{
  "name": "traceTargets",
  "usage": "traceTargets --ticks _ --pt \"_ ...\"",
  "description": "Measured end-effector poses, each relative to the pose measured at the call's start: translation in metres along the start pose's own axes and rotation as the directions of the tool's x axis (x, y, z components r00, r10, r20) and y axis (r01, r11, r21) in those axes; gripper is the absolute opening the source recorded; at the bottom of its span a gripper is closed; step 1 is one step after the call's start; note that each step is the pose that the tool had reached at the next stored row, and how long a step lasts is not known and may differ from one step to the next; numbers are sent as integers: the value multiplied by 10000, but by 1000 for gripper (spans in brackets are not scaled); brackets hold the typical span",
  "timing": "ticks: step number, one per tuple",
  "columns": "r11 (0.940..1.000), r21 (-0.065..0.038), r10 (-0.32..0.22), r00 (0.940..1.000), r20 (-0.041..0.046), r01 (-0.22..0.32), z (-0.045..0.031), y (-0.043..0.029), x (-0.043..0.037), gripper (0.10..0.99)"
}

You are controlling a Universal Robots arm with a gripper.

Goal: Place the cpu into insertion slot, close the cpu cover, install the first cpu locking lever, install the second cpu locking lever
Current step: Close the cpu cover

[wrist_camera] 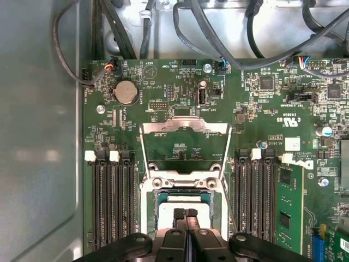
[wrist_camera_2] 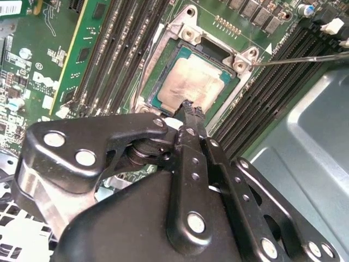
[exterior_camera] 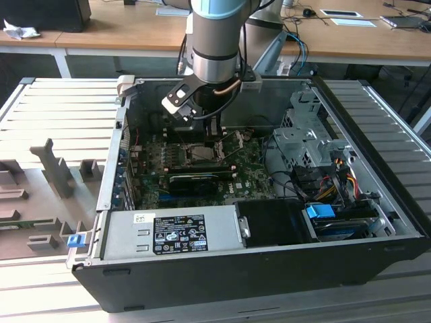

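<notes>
Inside an open metal case (exterior_camera: 377, 114) (wooden desks (exterior_camera: 135, 27) behind) lies a green board (wrist_camera: 163, 82). The gripper (wrist_camera: 185, 213) is closed, and the flat silvery chip (wrist_camera_2: 193, 82) sits in its square socket (wrist_camera: 146, 213) right under the tips. The thin cover (wrist_camera: 184, 126) stands open beyond them.

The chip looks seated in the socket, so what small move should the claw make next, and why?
Probably lift the claw straight up, clear of the cpu. In the second wrist view the cpu lies flat in the insertion slot with the shut claw at its edge, and the cpu cover is open.
</notes>
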State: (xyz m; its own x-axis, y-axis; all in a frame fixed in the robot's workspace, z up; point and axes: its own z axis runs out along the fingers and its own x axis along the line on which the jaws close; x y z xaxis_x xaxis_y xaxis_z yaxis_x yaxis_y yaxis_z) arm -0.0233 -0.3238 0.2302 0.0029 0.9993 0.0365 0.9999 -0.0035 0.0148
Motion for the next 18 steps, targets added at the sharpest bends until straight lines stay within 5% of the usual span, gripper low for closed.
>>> traceTargets --ticks 11,18 --pt "10000 38 2 10000 -2 -2 -102 51 4 106" --pt "10000 39 3 10000 -1 -3 -105 64 4 106"
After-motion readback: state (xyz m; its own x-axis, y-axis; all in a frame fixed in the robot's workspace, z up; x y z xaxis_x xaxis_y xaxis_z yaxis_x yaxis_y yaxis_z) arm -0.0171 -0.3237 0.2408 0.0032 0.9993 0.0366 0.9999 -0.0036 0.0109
